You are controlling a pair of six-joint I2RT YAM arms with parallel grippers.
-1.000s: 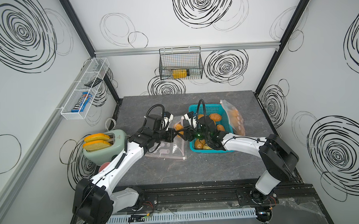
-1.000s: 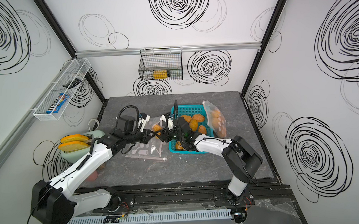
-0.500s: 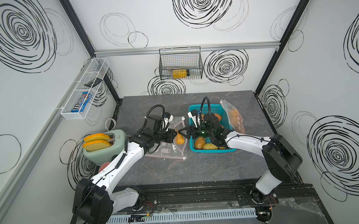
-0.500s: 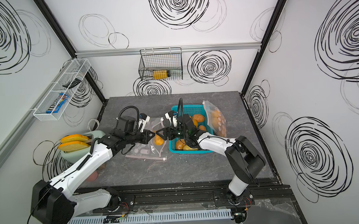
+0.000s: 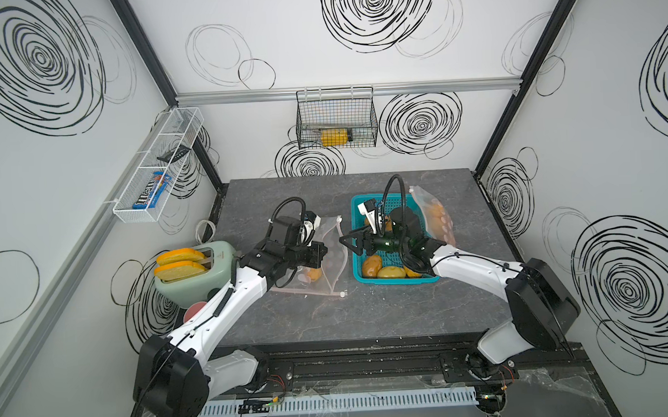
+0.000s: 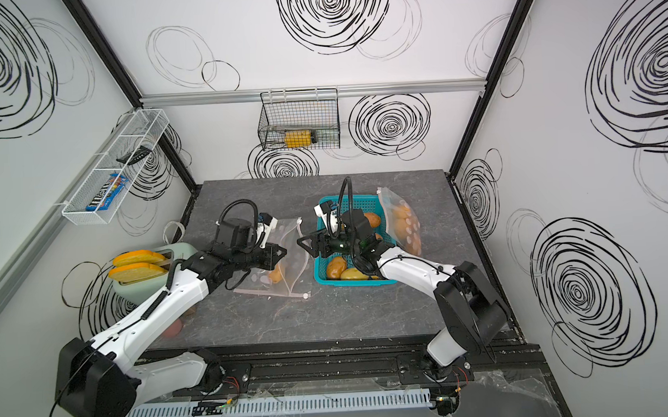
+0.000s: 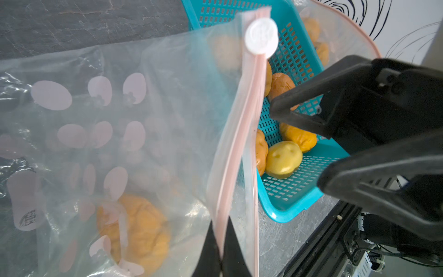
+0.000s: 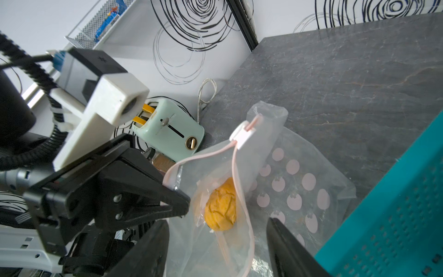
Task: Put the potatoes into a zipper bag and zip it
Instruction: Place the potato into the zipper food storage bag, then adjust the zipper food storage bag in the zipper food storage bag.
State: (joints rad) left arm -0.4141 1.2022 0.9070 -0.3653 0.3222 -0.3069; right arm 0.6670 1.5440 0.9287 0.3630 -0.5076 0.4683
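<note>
Our left fingers (image 7: 209,249) are pinched tight on the pink zipper strip of the zipper bag (image 7: 119,134), so the left gripper (image 5: 322,252) holds the upper lip lifted and the mouth gapes toward the right. Across the gap, the right gripper (image 5: 349,246) has its jaws spread wide with nothing between them. It hangs over the left edge of the teal basket (image 5: 395,281), just clear of the bag's mouth. That is the change: a second ago those jaws carried a potato to the opening. Now that potato (image 8: 220,208) lies inside the bag on the table (image 5: 368,312), left of centre, and the gripper has backed off empty. We judge one drop done and the next pick due. More potatoes (image 5: 372,265) wait in the near end of the basket, beside the right arm, and others show through a second bag (image 5: 435,220) just right of the basket. Zipping looks a long way off, and our left pinch must keep the lip up until then.
</note>
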